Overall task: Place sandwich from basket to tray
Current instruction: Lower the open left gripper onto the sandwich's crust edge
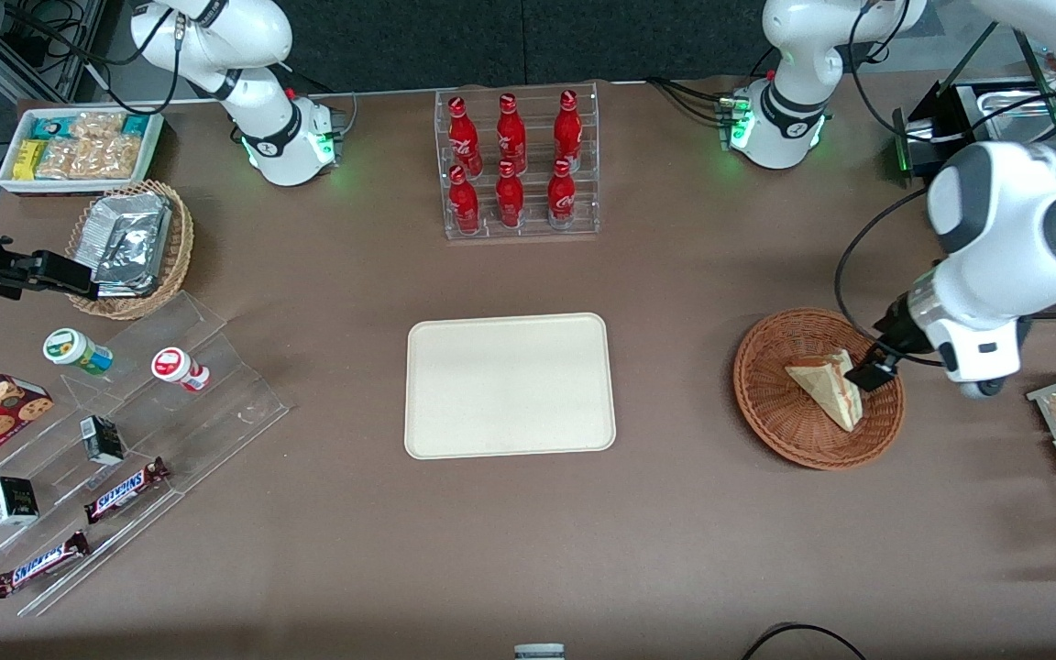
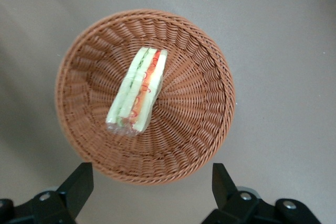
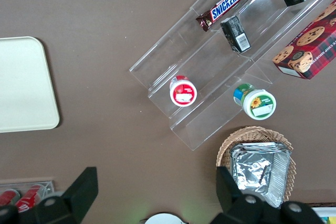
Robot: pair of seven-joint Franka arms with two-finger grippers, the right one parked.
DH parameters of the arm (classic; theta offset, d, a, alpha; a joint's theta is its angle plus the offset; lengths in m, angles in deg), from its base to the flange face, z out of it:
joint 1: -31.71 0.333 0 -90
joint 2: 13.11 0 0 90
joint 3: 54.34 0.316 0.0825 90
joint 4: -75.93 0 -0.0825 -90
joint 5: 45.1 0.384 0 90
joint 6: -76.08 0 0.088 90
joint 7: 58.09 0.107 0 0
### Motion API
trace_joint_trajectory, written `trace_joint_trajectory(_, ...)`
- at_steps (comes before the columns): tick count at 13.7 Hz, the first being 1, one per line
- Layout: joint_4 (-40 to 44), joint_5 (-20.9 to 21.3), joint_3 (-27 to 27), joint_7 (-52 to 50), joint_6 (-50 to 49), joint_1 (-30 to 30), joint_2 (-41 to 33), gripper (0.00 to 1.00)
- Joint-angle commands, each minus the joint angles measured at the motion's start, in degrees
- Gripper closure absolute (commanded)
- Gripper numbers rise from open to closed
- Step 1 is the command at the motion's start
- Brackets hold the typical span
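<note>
Front view. The sandwich (image 1: 829, 390), a pale triangular wedge with a red streak showing along its cut edge, is lying in the basket (image 1: 780, 422), a shallow round reddish-brown wicker piece toward the working arm's end of the table. The gripper (image 1: 869, 371) is hanging over the basket, just beside the wedge. The tray (image 1: 510, 385), cream, rectangular, round-cornered and low-rimmed, is sitting mid-table, well apart from the basket. A clear rack of red bottles (image 1: 517, 165) is standing farther from the camera than the tray.

Left wrist view. The sandwich (image 2: 137, 91) is resting on its side near the basket's (image 2: 202, 129) middle, showing white bread with green and red-orange filling stripes under glossy clear wrap. The gripper (image 2: 152, 187) is hovering above, its fingers (image 2: 79, 184) spread wide and holding nothing.
</note>
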Motion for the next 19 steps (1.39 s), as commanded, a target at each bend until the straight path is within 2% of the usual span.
trace_joint_trajectory(1,-6.5,1.7,-0.4,-2.7,6.4,-0.2,-1.2,0.00)
trace_joint_trajectory(3,-8.2,4.6,-0.4,-3.0,6.7,-0.2,-0.8,0.00)
trace_joint_trajectory(6,-10.5,6.3,-0.4,-3.0,10.5,-0.1,0.0,0.00)
trace_joint_trajectory(10,-9.6,10.4,-0.4,-1.9,11.7,0.0,3.4,0.00)
trace_joint_trajectory(19,-8.8,13.0,-0.2,-1.1,14.2,0.5,7.2,0.00)
